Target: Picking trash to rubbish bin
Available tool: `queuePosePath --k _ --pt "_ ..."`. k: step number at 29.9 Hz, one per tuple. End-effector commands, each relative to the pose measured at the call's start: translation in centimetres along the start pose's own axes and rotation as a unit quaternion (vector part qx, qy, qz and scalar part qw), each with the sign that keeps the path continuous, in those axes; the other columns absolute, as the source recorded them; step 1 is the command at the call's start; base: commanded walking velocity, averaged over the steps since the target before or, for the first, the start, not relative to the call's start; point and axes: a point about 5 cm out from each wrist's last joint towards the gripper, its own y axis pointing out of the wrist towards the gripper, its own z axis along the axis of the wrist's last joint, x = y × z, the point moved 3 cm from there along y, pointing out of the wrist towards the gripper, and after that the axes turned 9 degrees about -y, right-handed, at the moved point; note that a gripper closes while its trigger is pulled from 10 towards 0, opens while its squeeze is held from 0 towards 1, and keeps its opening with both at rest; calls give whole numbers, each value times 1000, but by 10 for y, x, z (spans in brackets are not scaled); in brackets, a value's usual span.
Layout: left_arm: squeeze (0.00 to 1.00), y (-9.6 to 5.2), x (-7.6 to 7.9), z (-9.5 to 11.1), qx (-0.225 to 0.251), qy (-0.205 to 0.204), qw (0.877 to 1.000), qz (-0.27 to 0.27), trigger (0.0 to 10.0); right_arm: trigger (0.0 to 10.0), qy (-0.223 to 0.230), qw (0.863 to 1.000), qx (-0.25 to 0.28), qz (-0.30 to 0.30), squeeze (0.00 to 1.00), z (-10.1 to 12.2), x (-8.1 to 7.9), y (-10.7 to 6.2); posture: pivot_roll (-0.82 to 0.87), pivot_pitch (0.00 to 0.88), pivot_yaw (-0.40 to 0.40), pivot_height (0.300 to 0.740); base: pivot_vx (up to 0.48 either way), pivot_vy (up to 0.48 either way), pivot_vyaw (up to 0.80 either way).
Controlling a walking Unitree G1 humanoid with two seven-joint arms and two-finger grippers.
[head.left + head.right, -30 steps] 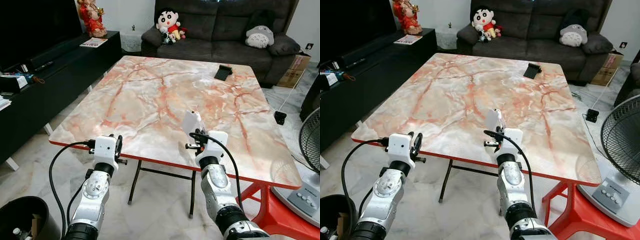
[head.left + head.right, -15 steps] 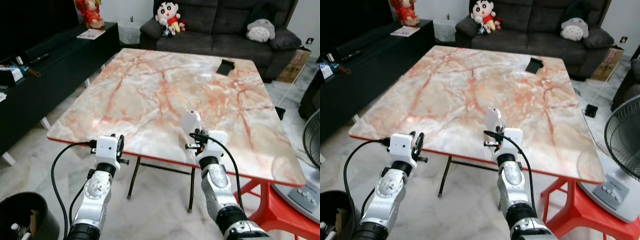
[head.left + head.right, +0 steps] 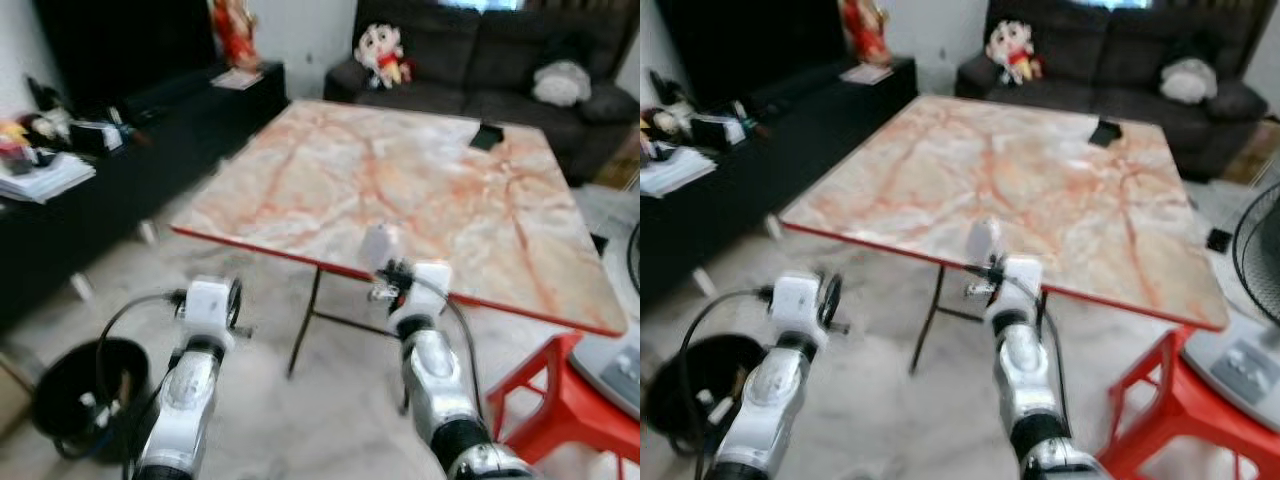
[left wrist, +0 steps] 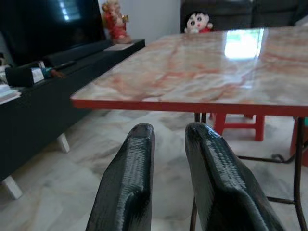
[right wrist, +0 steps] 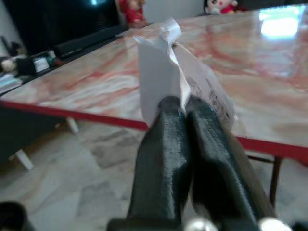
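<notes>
- We find the right gripper (image 5: 185, 108) clenched on a white wrapper (image 5: 166, 67), its two fingers pressed together on the lower edge; the wrapper stands up above the fingertips.
- In the head views that gripper holds the wrapper (image 3: 379, 245) in the air in front of the near red edge of the table (image 3: 420, 170), over the floor.
- We see the left gripper (image 4: 168, 139) with nothing in it, its fingers a narrow gap apart, pointing at the table edge from further back.
- The bin (image 3: 75, 395), a black tub with some rubbish inside, sits on the floor to the robot's left, near the left arm.
- A red stool (image 3: 560, 400) stands at the right; a sofa (image 3: 520, 60) with soft toys lies beyond the table.
- The head views are blurred.
</notes>
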Motion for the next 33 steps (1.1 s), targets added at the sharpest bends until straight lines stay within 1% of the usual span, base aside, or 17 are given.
queuePosePath --k 1,6,7,10,13,14,15,16,19,21,22,23,24,27,29,31,33 --pt "0 4 2 4 5 3 1000 -3 10000 10000 -3 1000 1 -5 0 2 4 2 14 0 -48 740 0 0 0" --pt "0 0 -1 -11 -26 -11 1000 2 10000 10000 3 1000 -25 -14 0 -8 12 -1 13 0 -49 740 0 0 0" --pt "0 -5 -6 -23 -49 -21 999 12 10000 10000 13 998 -54 -21 0 -20 17 -5 10 0 -50 740 0 0 0" --pt "0 -14 -17 -44 -88 -39 995 37 10000 10000 35 993 -104 -35 0 -40 27 -13 9 0 -52 740 0 0 0" --pt "0 -26 -26 -65 -131 -24 990 49 10000 10000 49 986 -153 -48 0 -62 38 -26 10 0 -55 740 0 0 0" --pt "0 -26 -26 -65 -131 -24 990 49 10000 10000 49 986 -153 -48 0 -62 38 -26 10 0 -55 740 0 0 0" --pt "0 -36 -31 -80 -166 -20 984 57 10000 10000 47 980 -186 -55 0 -77 46 -38 11 0 -57 740 0 0 0" --pt "0 -36 -31 -80 -166 -20 984 57 10000 10000 47 980 -186 -55 0 -77 46 -38 11 0 -57 740 0 0 0" --pt "0 -51 -38 -99 -210 -23 975 69 10000 10000 36 969 -234 -66 0 -96 56 -55 13 0 -58 740 0 0 0" --pt "0 -52 -38 -101 -213 -24 974 71 10000 10000 37 968 -238 -67 0 -98 57 -56 13 0 -58 740 0 0 0" --pt "0 -62 -42 -111 -240 -28 967 80 10000 10000 40 964 -254 -64 0 -106 58 -65 13 0 -58 740 0 0 463" --pt "0 -82 -46 -130 -286 -32 953 91 10000 10000 29 957 -284 -59 0 -120 61 -81 13 0 -56 740 0 0 800" --pt "0 -90 -47 -137 -305 -32 947 95 10000 10000 23 953 -296 -57 0 -126 61 -86 12 0 -56 740 0 0 800" --pt "0 -106 -47 -150 -342 -30 934 101 10000 10000 17 943 -326 -56 0 -137 60 -99 10 0 -56 740 0 0 800" --pt "0 -122 -47 -160 -372 -35 921 109 10000 10000 14 935 -351 -52 0 -147 57 -110 10 0 -54 740 0 0 800" --pt "0 -125 -47 -162 -379 -37 918 111 10000 10000 14 933 -357 -50 0 -149 56 -113 10 0 -54 740 0 0 800" --pt "0 -133 -46 -167 -391 -36 913 114 10000 10000 -2 924 -381 -45 0 -156 55 -123 17 0 -55 740 0 0 800"
